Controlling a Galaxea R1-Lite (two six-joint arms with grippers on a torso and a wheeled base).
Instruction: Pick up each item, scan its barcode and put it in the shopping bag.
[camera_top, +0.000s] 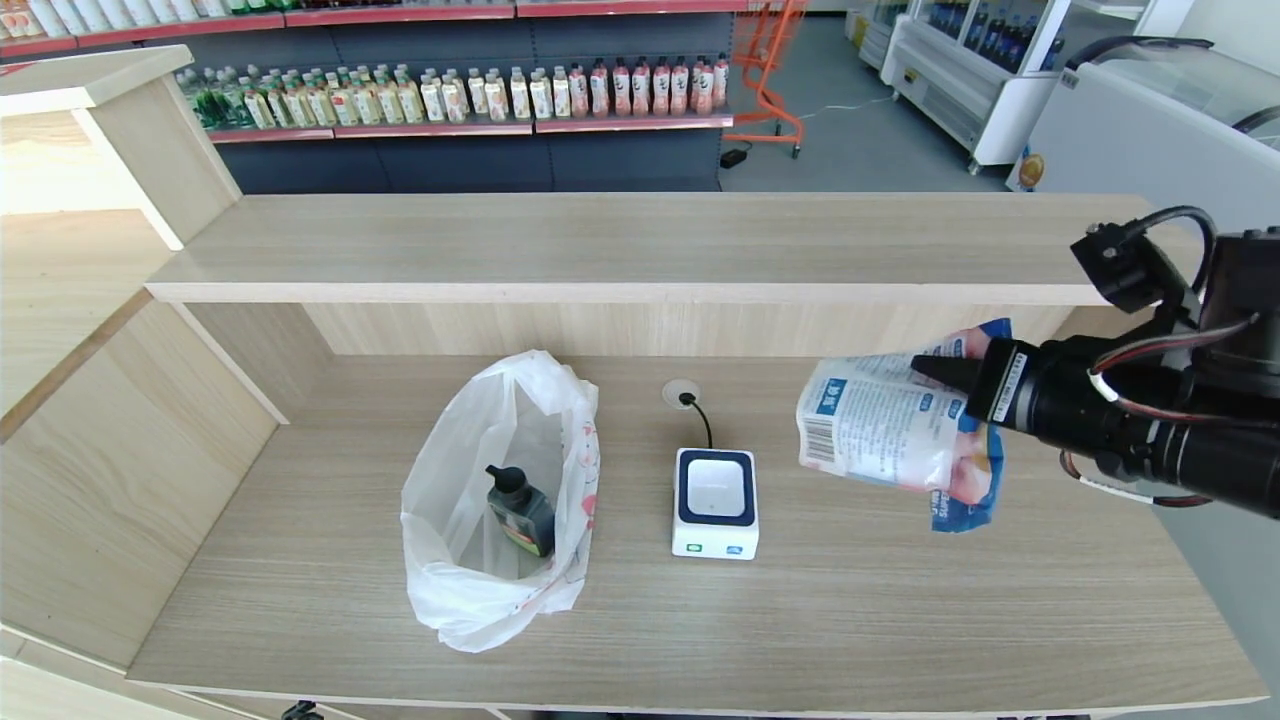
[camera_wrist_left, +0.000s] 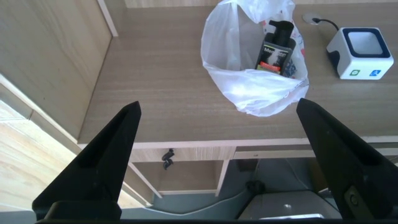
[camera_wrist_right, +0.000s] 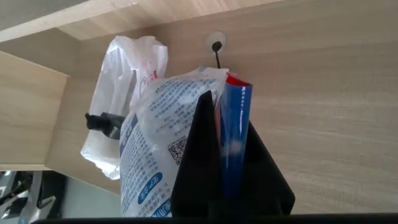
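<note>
My right gripper (camera_top: 935, 372) is clamped on the packet (camera_top: 880, 425), held in the air over the right half of the counter (camera_top: 850, 620), its barcode end pointing left toward the scanner (camera_top: 714, 500), which sits between it and the shopping bag (camera_top: 470, 590).

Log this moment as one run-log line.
right gripper: shut on white-and-blue printed plastic pouch, aloft right of white box-shaped scanner | left gripper: open, empty | white plastic shopping bag: holds dark pump bottle
</note>
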